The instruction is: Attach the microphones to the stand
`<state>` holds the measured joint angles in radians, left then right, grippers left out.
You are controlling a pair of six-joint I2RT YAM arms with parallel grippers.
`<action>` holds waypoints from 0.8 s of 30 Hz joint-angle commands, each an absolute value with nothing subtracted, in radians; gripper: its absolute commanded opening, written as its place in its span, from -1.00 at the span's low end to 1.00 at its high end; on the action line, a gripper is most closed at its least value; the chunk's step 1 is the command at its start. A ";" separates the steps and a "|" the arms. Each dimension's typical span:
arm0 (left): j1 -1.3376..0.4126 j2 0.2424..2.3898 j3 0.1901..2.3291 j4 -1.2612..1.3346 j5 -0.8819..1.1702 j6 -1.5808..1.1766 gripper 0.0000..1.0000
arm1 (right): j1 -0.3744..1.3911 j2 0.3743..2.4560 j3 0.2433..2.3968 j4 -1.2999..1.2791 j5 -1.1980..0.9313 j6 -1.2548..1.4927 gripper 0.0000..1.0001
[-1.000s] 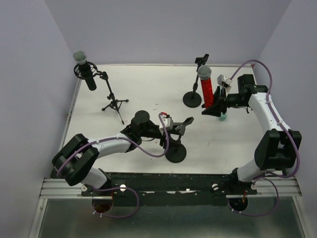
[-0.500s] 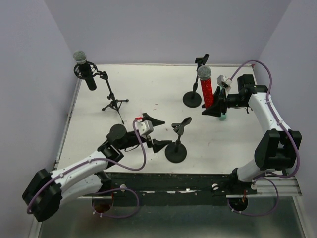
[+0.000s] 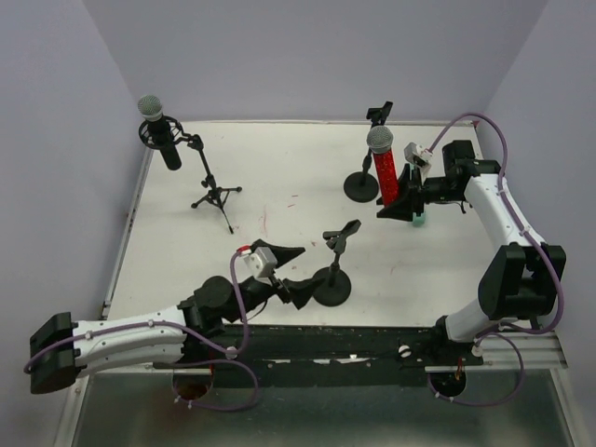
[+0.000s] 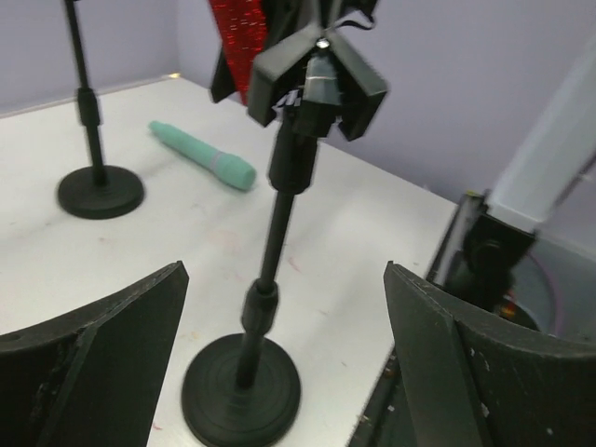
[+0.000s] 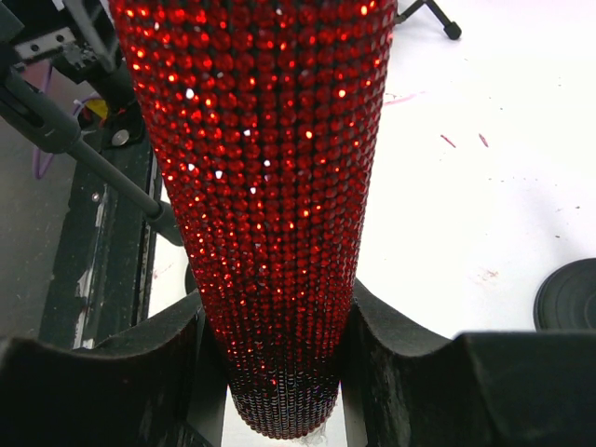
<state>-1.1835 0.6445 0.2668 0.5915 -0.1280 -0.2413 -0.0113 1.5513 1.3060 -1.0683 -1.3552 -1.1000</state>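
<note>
Red microphone (image 3: 386, 173), upright at two o'clock, is pinched low by the right end effector (image 3: 395, 206). Left end effector (image 3: 292, 273), spread wide, faces a stand (image 3: 331, 287) at six o'clock.

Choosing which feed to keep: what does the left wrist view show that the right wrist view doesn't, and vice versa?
Left wrist only: the green microphone lying on the table, and the near stand's empty clip. Right wrist only: the red microphone clamped at its lower end by the right gripper, plus a tripod foot. Both: the red microphone, the white table, a round stand base.
</note>
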 commanded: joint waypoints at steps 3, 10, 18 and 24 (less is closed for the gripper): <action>-1.243 0.975 0.270 1.004 -0.488 -0.028 0.82 | -0.006 1.555 1.330 -1.077 -1.367 -1.114 -1.00; -1.243 1.235 0.342 1.213 -0.456 -0.005 0.70 | -0.005 1.557 1.330 -1.080 -1.365 -1.115 -0.99; -1.244 1.353 0.391 1.265 -0.408 -0.040 0.32 | -0.005 1.557 1.331 -1.083 -1.362 -1.120 -1.00; -1.243 1.390 0.402 1.269 -0.380 -0.026 -0.56 | -0.005 1.559 1.331 -1.086 -1.361 -1.120 -1.00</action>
